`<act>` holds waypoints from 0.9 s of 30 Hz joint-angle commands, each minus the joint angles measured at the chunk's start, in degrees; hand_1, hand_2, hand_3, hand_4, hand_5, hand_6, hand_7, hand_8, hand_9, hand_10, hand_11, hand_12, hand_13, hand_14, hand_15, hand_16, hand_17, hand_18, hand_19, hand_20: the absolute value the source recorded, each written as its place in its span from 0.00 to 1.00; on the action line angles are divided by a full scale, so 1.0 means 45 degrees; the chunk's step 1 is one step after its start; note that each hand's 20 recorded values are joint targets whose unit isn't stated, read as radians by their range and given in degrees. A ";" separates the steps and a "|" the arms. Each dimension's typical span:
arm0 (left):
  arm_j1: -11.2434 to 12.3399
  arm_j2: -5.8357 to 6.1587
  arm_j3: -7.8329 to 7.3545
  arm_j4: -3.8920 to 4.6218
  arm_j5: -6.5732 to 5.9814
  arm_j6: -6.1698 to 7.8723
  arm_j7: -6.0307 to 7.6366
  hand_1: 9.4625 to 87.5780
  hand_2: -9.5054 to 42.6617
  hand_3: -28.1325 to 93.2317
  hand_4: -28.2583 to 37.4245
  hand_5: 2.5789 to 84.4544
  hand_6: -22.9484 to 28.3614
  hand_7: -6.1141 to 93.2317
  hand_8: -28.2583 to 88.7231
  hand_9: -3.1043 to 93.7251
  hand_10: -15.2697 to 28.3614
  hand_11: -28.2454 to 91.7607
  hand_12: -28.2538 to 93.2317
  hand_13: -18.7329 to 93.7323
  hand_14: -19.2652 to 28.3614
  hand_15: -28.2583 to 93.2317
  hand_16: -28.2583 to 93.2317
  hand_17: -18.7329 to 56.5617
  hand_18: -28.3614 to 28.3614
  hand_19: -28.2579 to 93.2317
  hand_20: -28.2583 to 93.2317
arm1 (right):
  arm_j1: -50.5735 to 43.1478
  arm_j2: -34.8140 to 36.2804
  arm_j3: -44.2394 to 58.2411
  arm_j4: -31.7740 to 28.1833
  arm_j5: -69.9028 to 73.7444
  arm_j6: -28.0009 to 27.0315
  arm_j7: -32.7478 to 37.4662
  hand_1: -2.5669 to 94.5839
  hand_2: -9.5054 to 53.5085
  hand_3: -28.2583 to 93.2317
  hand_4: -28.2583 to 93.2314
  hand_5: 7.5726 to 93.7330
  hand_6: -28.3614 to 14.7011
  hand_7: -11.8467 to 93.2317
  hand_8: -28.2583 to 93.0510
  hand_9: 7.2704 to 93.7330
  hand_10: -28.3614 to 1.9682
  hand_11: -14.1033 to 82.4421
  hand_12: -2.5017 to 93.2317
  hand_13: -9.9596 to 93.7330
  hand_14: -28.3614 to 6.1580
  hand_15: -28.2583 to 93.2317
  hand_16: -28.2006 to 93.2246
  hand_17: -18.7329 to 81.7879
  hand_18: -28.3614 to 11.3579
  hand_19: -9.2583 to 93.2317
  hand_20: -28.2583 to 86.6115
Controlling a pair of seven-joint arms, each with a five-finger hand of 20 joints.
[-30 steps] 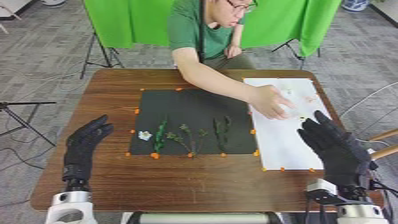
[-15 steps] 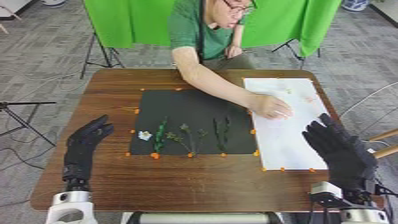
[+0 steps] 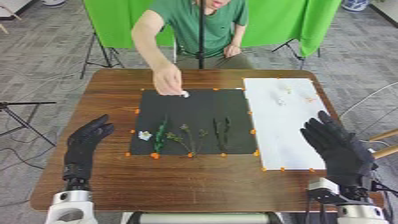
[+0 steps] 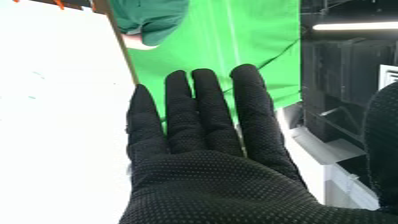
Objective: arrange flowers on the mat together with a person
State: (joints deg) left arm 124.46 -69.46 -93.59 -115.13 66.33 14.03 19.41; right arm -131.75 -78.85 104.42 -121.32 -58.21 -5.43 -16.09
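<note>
head view: the person's hand (image 3: 167,81) pinches a small white bloom (image 3: 185,94) over the far edge of the black mat (image 3: 191,112), left of its middle. on the near half of the mat, from left to right, lie a white flower (image 3: 145,135), a leafy sprig (image 3: 161,136), a branching sprig (image 3: 188,140) and thin leaves (image 3: 222,134). the white sheet (image 3: 284,132) is just right of the mat, with small flowers (image 3: 281,101) on its far part. the left hand (image 3: 80,147) is left of the mat, fingers loose and holding nothing. the right hand (image 3: 339,152) is at the sheet's right side, toward its near end, fingers straight.

right wrist view: the right hand (image 4: 209,182) is empty, its fingers straight and its thumb well apart from them. the sheet lies beside it; a green curtain (image 4: 266,30) hangs beyond.
</note>
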 commanded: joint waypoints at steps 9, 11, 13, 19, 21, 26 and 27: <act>-0.0172 0.0075 0.0100 0.0027 -0.0024 -0.0348 0.0008 0.30 0.00 0.74 0.09 0.55 0.54 0.19 0.18 0.54 0.65 0.41 0.35 0.54 0.73 0.39 0.23 0.42 0.69 0.30 0.39 | 0.0105 0.0149 -0.0071 0.0151 -0.0119 0.0013 -0.0046 0.10 0.16 0.87 0.08 0.40 0.63 0.21 0.16 0.39 0.45 0.19 0.16 0.40 0.49 0.32 0.32 0.36 0.34 0.10 0.47; -0.0157 0.0082 0.0113 0.0007 -0.0047 -0.0350 0.0012 0.29 0.00 0.74 0.09 0.55 0.54 0.19 0.18 0.54 0.65 0.41 0.35 0.54 0.73 0.39 0.23 0.42 0.69 0.30 0.39 | 0.0071 0.0148 -0.0063 0.0141 -0.0100 0.0021 -0.0065 0.10 0.16 0.87 0.08 0.41 0.63 0.21 0.16 0.39 0.45 0.19 0.16 0.40 0.49 0.32 0.32 0.36 0.34 0.10 0.47; -0.0156 0.0079 0.0108 0.0016 -0.0030 -0.0360 0.0013 0.29 0.00 0.74 0.09 0.55 0.54 0.19 0.18 0.54 0.65 0.41 0.35 0.54 0.73 0.39 0.23 0.42 0.69 0.30 0.39 | 0.0081 0.0155 -0.0055 0.0153 -0.0112 0.0012 -0.0062 0.10 0.16 0.87 0.08 0.41 0.63 0.21 0.16 0.40 0.45 0.19 0.16 0.40 0.49 0.32 0.32 0.36 0.34 0.10 0.47; -0.0077 0.0077 0.0105 -0.0012 -0.0117 -0.0260 0.0061 0.29 0.00 0.75 0.09 0.55 0.54 0.19 0.18 0.54 0.65 0.41 0.35 0.54 0.73 0.39 0.23 0.42 0.69 0.30 0.39 | 0.0086 0.0178 -0.0045 0.0162 -0.0101 0.0027 -0.0096 0.10 0.16 0.87 0.08 0.41 0.63 0.21 0.16 0.40 0.45 0.19 0.16 0.40 0.51 0.32 0.32 0.36 0.34 0.10 0.47; -0.0061 0.0058 0.0091 -0.0014 -0.0111 -0.0269 0.0065 0.29 0.00 0.75 0.10 0.55 0.54 0.19 0.18 0.54 0.65 0.41 0.35 0.54 0.73 0.39 0.23 0.42 0.69 0.30 0.39 | 0.0066 0.0170 -0.0060 0.0148 -0.0115 0.0037 -0.0092 0.10 0.16 0.87 0.08 0.41 0.63 0.21 0.16 0.40 0.45 0.19 0.16 0.40 0.51 0.32 0.31 0.36 0.34 0.10 0.47; -0.0060 0.0054 0.0101 0.0001 -0.0151 -0.0236 0.0099 0.29 0.00 0.75 0.09 0.55 0.54 0.19 0.18 0.54 0.65 0.41 0.35 0.54 0.73 0.39 0.23 0.42 0.69 0.30 0.39 | 0.0123 0.0207 -0.0038 0.0119 -0.0128 0.0025 -0.0102 0.10 0.16 0.88 0.08 0.42 0.63 0.21 0.16 0.40 0.45 0.19 0.16 0.40 0.51 0.32 0.31 0.36 0.34 0.10 0.47; -0.0052 0.0049 0.0101 -0.0003 -0.0158 -0.0225 0.0105 0.29 0.00 0.75 0.09 0.55 0.54 0.19 0.18 0.54 0.65 0.41 0.35 0.54 0.73 0.39 0.23 0.42 0.69 0.30 0.39 | 0.0151 0.0263 0.0005 0.0098 -0.0157 0.0019 -0.0133 0.10 0.16 0.88 0.08 0.42 0.63 0.21 0.16 0.40 0.45 0.19 0.16 0.40 0.51 0.32 0.31 0.36 0.34 0.10 0.47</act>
State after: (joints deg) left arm 123.44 -69.09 -93.35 -115.18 66.12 13.05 19.65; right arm -131.05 -78.25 104.27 -120.63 -58.29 -5.52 -16.14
